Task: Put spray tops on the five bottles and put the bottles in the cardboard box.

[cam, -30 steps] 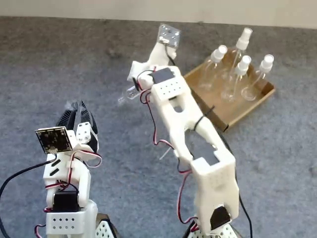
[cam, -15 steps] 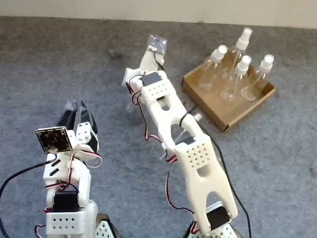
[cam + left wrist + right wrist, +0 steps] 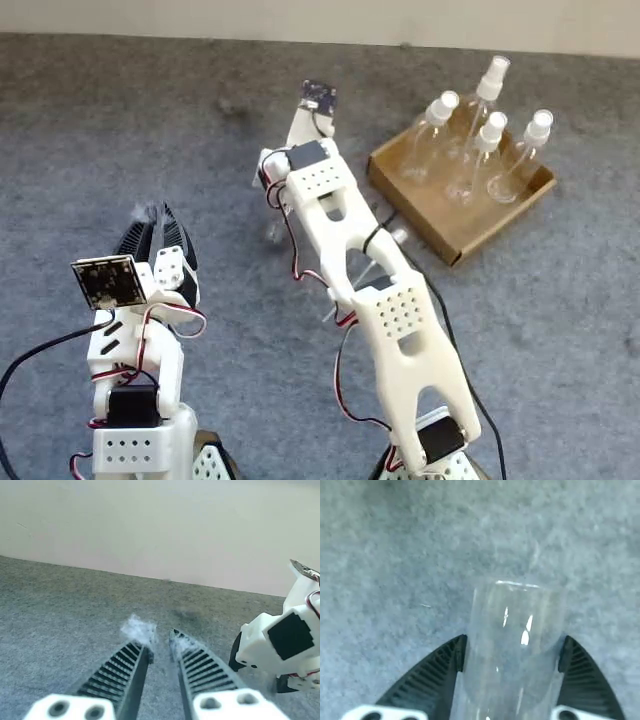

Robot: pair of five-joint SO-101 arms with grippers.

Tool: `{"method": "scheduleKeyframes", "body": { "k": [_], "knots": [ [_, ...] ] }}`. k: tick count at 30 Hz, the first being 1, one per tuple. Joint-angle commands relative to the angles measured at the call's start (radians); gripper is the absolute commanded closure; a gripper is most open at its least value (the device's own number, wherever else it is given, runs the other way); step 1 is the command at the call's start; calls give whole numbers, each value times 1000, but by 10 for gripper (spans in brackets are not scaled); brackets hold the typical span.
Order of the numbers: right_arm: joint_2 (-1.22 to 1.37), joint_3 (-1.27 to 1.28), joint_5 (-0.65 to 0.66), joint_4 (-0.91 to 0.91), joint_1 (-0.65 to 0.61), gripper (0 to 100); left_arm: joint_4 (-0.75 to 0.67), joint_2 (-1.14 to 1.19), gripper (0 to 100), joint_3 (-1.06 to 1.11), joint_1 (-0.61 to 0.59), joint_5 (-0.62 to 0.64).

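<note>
Left gripper: jaws a narrow gap apart, lint on the tips, above grey carpet. Right gripper, mid-table: clamped on a clear bottle, left of the cardboard box. In the box: four bottles with spray tops, upright.

- Four bottles with spray tops, all standing well away from any fingers.
- One bare bottle, held between the fingers of the right gripper.
- One cardboard box.
- Two arms: left arm, right arm.
</note>
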Motion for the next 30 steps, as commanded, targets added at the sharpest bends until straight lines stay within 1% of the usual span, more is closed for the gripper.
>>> {"method": "scheduleKeyframes", "body": {
  "k": [1, 11, 15, 17, 21, 24, 27, 30],
  "knots": [
    [-27, -21, 141, 91, 39, 724, -6, 2, 995, 19, 19, -9],
    [-27, -21, 436, 216, 99, 724, -6, 2, 995, 19, 19, -11],
    [-30, -58, 483, 318, 119, 724, -6, 2, 995, 19, 19, -11],
    [-33, -96, 528, 386, 122, 724, -6, 2, 995, 19, 19, -11],
    [-28, -243, 740, 553, 122, 724, -6, 2, 995, 19, 19, -11],
    [-31, -357, 792, 656, 122, 724, -6, 2, 995, 19, 19, -11],
    [-35, -447, 821, 653, 127, 724, -6, 2, 995, 19, 21, -11],
    [-35, -473, 845, 653, 117, 724, -5, 2, 995, 19, 21, -11]
  ]
}}
